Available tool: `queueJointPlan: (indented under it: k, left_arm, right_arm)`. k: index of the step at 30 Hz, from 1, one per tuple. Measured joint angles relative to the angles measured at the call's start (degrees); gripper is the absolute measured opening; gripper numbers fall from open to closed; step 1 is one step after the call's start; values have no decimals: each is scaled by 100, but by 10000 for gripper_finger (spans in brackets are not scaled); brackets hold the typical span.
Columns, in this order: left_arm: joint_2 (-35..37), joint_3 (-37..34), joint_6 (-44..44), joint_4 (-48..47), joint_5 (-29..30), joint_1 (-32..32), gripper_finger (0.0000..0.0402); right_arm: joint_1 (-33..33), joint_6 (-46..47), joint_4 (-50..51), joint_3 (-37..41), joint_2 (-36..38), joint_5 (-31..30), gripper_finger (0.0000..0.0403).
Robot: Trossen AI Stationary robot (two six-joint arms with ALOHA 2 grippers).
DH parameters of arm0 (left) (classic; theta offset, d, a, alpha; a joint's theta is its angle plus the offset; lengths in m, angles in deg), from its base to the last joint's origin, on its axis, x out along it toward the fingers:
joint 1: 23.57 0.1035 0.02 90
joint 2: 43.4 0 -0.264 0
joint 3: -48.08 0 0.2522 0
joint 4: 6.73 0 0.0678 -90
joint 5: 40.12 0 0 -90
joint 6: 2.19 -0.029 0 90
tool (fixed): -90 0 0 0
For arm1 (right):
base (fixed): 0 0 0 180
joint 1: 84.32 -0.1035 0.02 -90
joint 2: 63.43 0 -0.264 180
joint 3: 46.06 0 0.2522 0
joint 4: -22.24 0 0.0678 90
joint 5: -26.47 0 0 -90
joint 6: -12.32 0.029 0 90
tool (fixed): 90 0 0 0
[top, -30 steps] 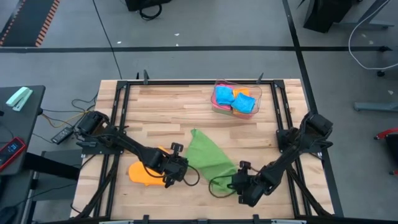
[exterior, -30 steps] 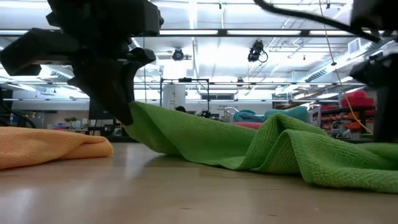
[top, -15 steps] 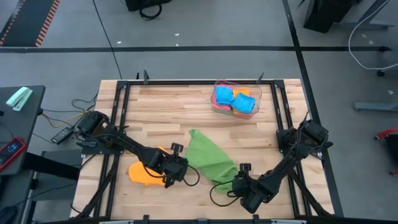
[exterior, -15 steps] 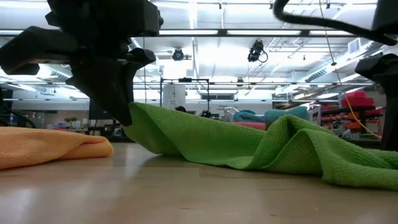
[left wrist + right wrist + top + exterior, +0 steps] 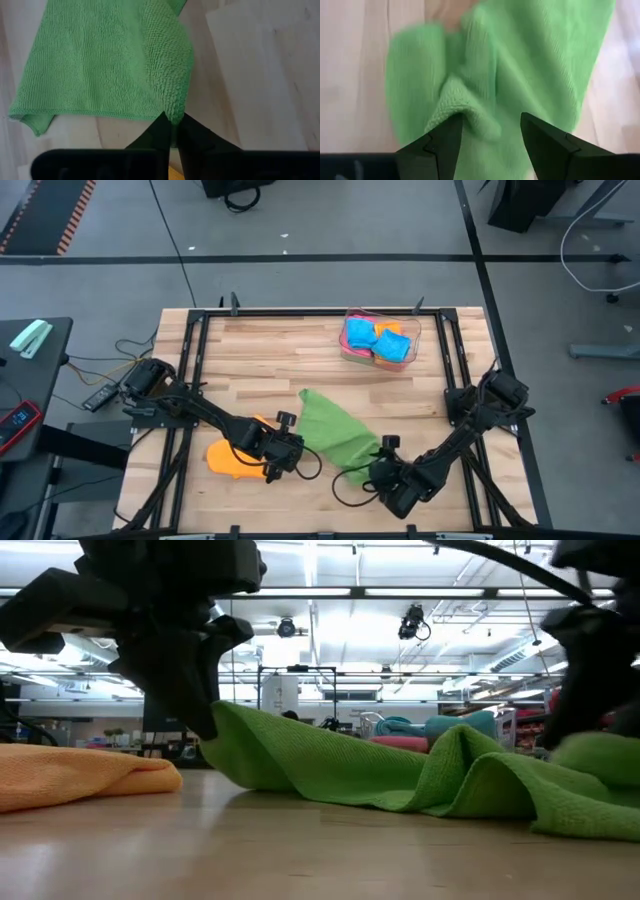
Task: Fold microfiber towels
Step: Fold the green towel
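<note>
With the left hand (image 5: 172, 131) clenched on only a thin edge of the green towel (image 5: 335, 432) lying mid-worktop toward the near side, and the right hand (image 5: 490, 131) spread open over its bunched near corner, a tug could slip that pinch and spoil the fold.

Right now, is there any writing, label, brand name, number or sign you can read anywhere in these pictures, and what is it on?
No text can be read in any view.
Green towel: plain, no tag or print showing.
Orange towel: plain.
Tray of folded towels: no label visible.
Small device with a lit screen beside the table: too small to read.
Room behind, in the low view: anything on the shelves is too blurred to read.
</note>
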Motion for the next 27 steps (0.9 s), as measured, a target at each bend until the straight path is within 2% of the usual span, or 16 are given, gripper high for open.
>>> queueJointPlan:
  k: [4, 11, 15, 19, 22, 27]
  left_arm:
    - [0, 0, -2, 31, 0, 0, 33]
    - [0, 0, -2, 29, 0, 0, 9]
    - [0, 0, 1, 23, -1, 0, 26]
    - [0, 0, 2, 16, 0, 0, 35]
    - [0, 0, -2, 25, 2, 0, 20]
    - [256, 54, -48, -78, 167, 0, 12]
  right_arm:
    - [84, -466, -620, -2, 0, -299, 211]
    - [183, -704, -1015, 129, 0, -289, 203]
    - [223, -685, -1573, 445, -2, -161, 157]
    - [248, -687, -1707, 518, -2, -104, 78]
    - [245, -689, -1507, 480, 12, -35, 19]
    - [200, -627, -602, 76, 261, -146, 11]
